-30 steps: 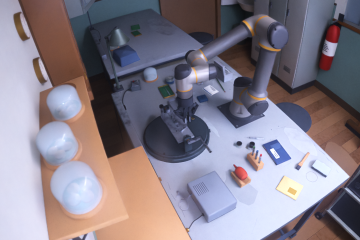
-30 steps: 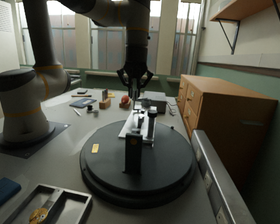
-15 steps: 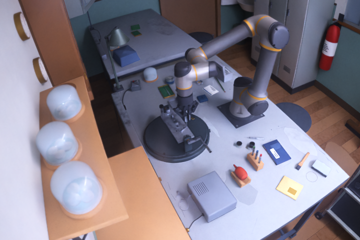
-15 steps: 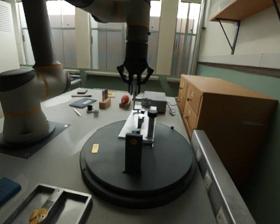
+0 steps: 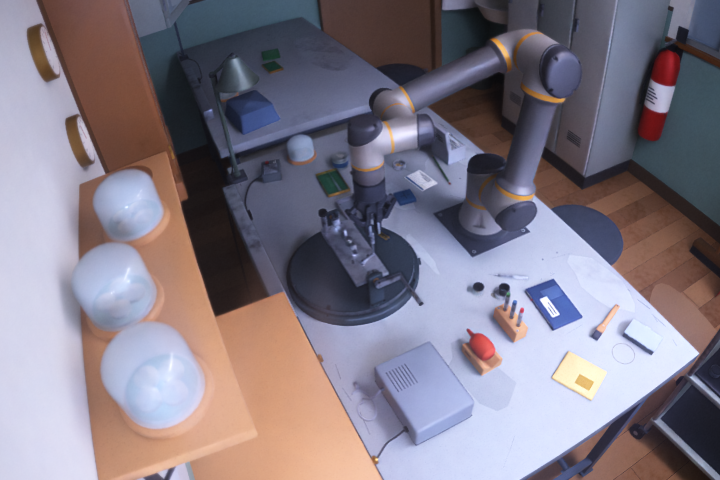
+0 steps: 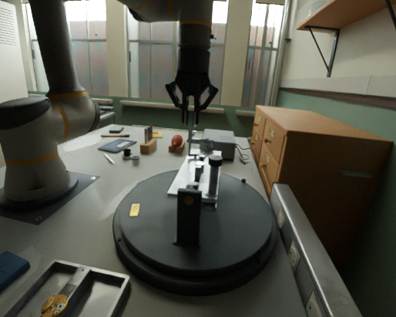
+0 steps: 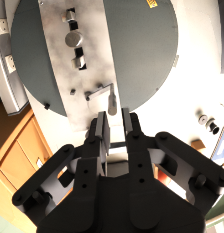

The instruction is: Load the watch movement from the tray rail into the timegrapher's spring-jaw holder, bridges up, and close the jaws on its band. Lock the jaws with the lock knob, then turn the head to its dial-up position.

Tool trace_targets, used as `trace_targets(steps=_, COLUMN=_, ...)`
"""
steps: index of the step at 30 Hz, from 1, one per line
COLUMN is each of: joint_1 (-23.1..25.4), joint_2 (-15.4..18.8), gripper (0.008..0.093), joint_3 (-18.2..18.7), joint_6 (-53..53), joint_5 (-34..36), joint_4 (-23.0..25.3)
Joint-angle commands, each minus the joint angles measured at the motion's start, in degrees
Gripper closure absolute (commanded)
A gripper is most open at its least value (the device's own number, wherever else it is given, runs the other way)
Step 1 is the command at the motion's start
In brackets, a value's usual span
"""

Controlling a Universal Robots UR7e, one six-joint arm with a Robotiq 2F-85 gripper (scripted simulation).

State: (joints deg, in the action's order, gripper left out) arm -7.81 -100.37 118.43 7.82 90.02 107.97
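The timegrapher's lever handle (image 7: 112, 102) lies just ahead of my fingertips, at the end of the grey head plate (image 7: 79, 66). My gripper (image 7: 113, 121) hovers above it, nearly closed and empty. On the plate, two spring jaws (image 7: 78, 62) flank a round holder post (image 7: 73, 38), and nothing sits between them. The head plate (image 5: 352, 246) rests on a round dark base (image 5: 352, 277). A black lock knob (image 6: 215, 160) stands on a post at the plate's near end in the second side camera. The brass watch movement (image 6: 54, 305) lies on the tray rail, far from my gripper (image 6: 191, 120).
The metal tray (image 6: 69, 291) sits by the round base beside a blue pad (image 6: 4, 267). A grey box (image 5: 423, 391), red blower (image 5: 480, 345), pen block (image 5: 511, 320) and notebook (image 5: 552, 303) lie past the base. A wooden drawer cabinet (image 6: 318, 164) flanks the table.
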Motion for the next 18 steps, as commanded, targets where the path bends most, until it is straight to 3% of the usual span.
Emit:
trace_targets(steps=1, joint_1=0.00, joint_2=-0.05, gripper=0.0785, joint_3=-0.11, joint_6=0.00, joint_5=0.00, joint_4=-0.10)
trace_targets(steps=18, joint_1=0.00, joint_2=-0.71, gripper=0.0785, joint_3=-1.88, joint_6=0.00, joint_5=0.00, joint_4=-2.49)
